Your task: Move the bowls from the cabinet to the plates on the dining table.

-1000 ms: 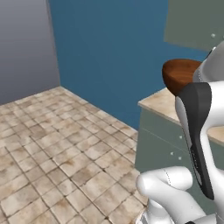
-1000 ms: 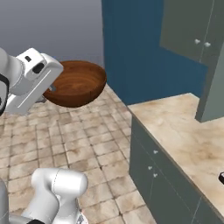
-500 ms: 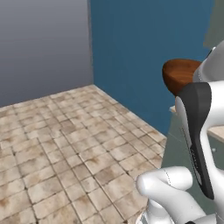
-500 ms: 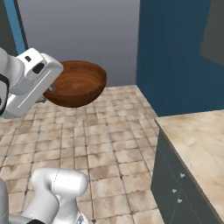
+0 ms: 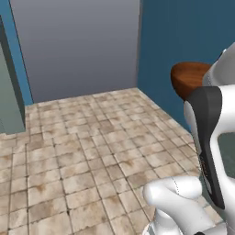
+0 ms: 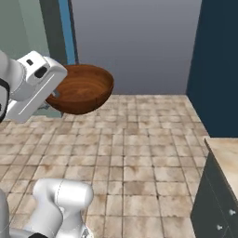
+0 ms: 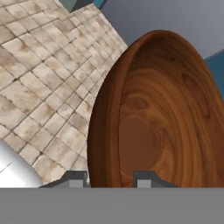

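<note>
**Wooden bowl held aloft over tiled floor**

The floor (image 6: pixel 139 139) is spreading across all three views as beige stone tiles with dark grout, running back to a plain grey wall (image 5: pixel 75 46). A dark blue wall (image 5: pixel 183 46) is meeting the grey wall at a corner in the left base view and is standing at the right edge of the right base view. A grey-green panel (image 6: pixel 23 28) with a blue strip beside it is standing at the upper left of the right base view; what it belongs to cannot be told.

At the lower right of the right base view, a marble worktop (image 6: pixel 225 158) is lying over a dark drawer front (image 6: pixel 216 209) with small knobs.

The arm (image 5: pixel 211 151) is rising from the lower right of the left base view, and its white hand is reaching in from the left of the right base view.

The bowl (image 6: pixel 83 88), glossy reddish-brown wood, is hanging in the air above the floor, roughly upright and touching no surface. In the left base view it (image 5: pixel 190 78) is showing partly behind the arm, against the blue wall.

The gripper (image 7: pixel 111 177) is pinching the bowl's rim. In the hand view, one fingertip (image 7: pixel 74 178) is sitting outside the wall and the other inside it, with the rim passing between them.
</note>
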